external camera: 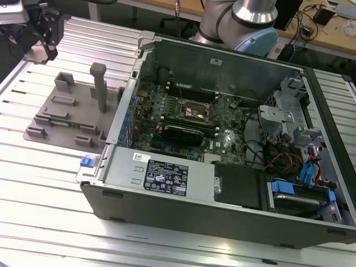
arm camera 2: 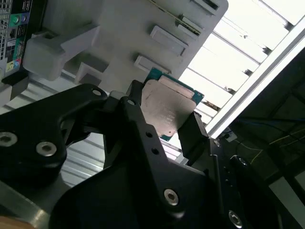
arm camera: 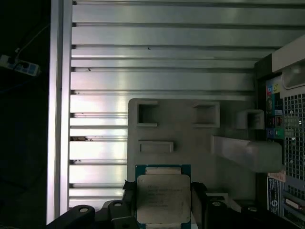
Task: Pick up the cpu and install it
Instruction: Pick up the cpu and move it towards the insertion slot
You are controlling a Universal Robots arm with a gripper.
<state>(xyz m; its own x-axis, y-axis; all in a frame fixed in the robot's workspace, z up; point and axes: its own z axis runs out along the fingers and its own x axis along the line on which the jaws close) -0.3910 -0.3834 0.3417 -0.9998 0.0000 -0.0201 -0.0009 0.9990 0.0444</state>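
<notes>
Gripper (arm camera: pixel 163 190) closed on the cpu (arm camera: pixel 163 201): in both wrist views its two black fingers (arm camera: pixel 198 192) press against opposite edges of the chip, whose dull silvery top plate faces the cameras with a green rim showing around it. In the second wrist view the cpu (arm camera 2: pixel 167 109) sits tilted between the fingers (arm camera 2: pixel 194 130), held in the air with the grey fixture (arm camera 2: pixel 133 28) in the background behind it

In the first wrist view the grey fixture (arm camera: pixel 181 136) lies flat on the slatted aluminium tabletop (arm camera: pixel 157 76) below the chip, with several raised rectangular blocks on it and an upright post (arm camera: pixel 248 151) on the side toward the computer case (arm camera: pixel 286 119)

In the exterior view the gripper (external camera: pixel 47 47) hangs at the exterior view's far left, above the tabletop (external camera: pixel 50 189) and just beyond the fixture (external camera: pixel 67 119), well apart from the open computer case (external camera: pixel 222 192). Inside the case the motherboard (external camera: pixel 183 114) lies face up, with the cpu socket (external camera: pixel 194 111) near its middle and a long black card (external camera: pixel 186 134) just beside the socket. The arm's base (external camera: pixel 245 22) stands behind the case
</notes>
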